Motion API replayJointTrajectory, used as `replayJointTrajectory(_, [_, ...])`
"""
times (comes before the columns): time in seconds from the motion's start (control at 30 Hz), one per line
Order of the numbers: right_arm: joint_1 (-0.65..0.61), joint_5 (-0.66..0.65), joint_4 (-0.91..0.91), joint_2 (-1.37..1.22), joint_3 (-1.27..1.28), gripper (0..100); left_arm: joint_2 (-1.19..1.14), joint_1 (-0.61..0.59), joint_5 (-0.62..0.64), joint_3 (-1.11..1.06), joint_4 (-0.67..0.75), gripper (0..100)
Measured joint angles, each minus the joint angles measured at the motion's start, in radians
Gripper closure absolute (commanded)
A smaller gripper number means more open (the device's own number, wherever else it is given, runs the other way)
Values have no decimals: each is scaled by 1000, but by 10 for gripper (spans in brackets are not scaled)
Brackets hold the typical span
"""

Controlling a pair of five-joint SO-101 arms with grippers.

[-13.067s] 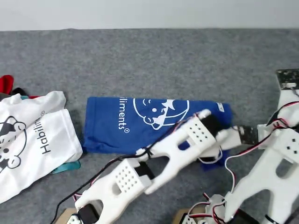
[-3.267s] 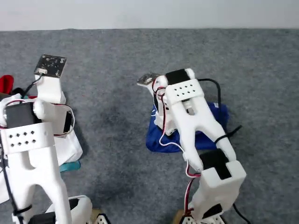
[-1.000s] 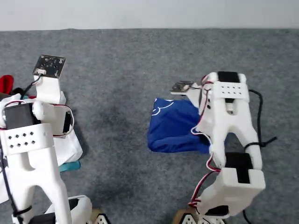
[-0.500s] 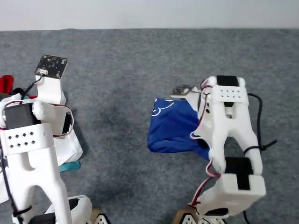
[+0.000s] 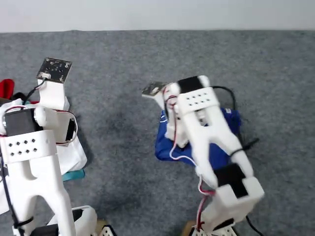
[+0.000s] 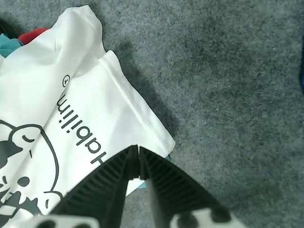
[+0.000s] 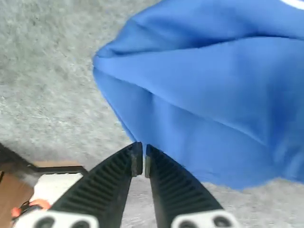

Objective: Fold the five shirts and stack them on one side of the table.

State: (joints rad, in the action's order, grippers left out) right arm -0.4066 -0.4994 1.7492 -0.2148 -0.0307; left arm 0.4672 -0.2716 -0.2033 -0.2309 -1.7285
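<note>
Starting nearest, at the front of the grey table: bases of both white arms, side by side. Hovering with the left gripper well above the white shirt, jaws pressed together with no cloth between, tips over the hem beside a corner. Lying flat at the table's left side, that white shirt, printed with dark lettering and a cartoon figure; peeking from beneath it, a teal garment at the near edge and a red garment farther back. Set farther in, toward mid-table, the right gripper, jaws likewise closed to a hairline gap, tips at the border of the blue shirt; cannot tell whether touching the cloth. Bunched in a loose folded heap under the right arm, just right of centre, well apart from the white pile. Showing a scrap of white print at the heap's far left corner. Beyond both, grey felt running back to a pale wall.
</note>
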Motion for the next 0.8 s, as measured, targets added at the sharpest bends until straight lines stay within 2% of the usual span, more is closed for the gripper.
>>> replayJointTrajectory(0.17, [-60,46,-20,-158,0,989,0,0,0,0,0,995])
replayJointTrajectory(0.3, [-57,51,-38,-216,-15,989,0,0,0,0,0,995])
replayJointTrajectory(0.57, [-60,51,5,-143,-209,989,0,0,0,0,0,995])
replayJointTrajectory(0.8, [-20,51,5,-68,-227,983,0,0,0,0,0,995])
